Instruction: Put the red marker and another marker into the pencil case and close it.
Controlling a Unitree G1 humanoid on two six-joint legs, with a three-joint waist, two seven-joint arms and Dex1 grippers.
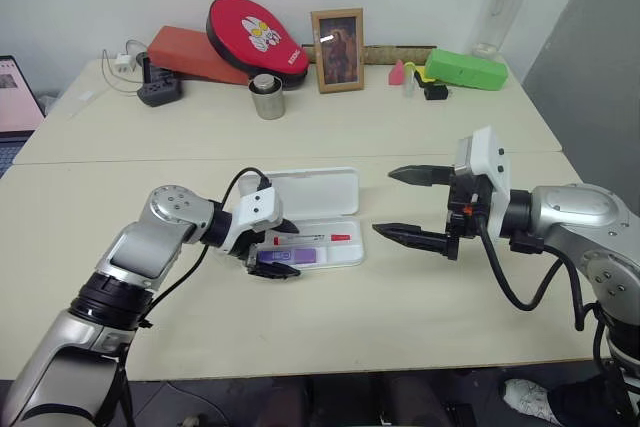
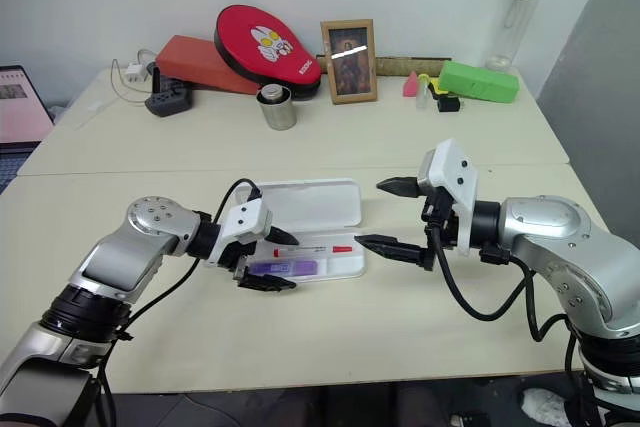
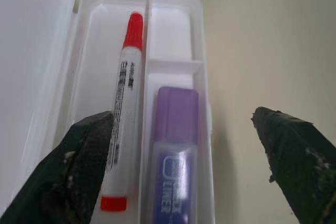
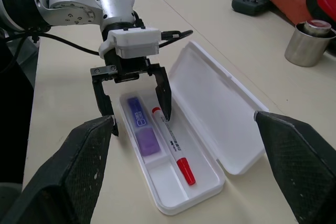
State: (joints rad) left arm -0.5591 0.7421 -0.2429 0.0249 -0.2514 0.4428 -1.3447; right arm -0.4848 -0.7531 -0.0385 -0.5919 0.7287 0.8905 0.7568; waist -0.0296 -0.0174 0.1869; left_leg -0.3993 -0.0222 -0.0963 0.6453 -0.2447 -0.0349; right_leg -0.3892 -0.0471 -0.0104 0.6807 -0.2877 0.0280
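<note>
The white pencil case (image 1: 308,190) lies open in the middle of the table, its lid folded back flat. In its tray (image 3: 176,4) the red marker (image 3: 126,93) rests in the long slot. The lilac highlighter (image 3: 176,145) lies beside it in the slot nearer me. My left gripper (image 1: 283,250) is open at the tray's left end. One finger stands on each side of the highlighter and holds nothing. My right gripper (image 1: 385,203) hovers open just right of the case, pointing at it, empty.
Along the back of the table stand a steel cup (image 1: 267,97), a picture frame (image 1: 338,50), a red paddle case (image 1: 257,37) on an orange box (image 1: 190,52), a power strip (image 1: 160,90), a green oblong box (image 1: 466,69) and a bottle (image 1: 507,2).
</note>
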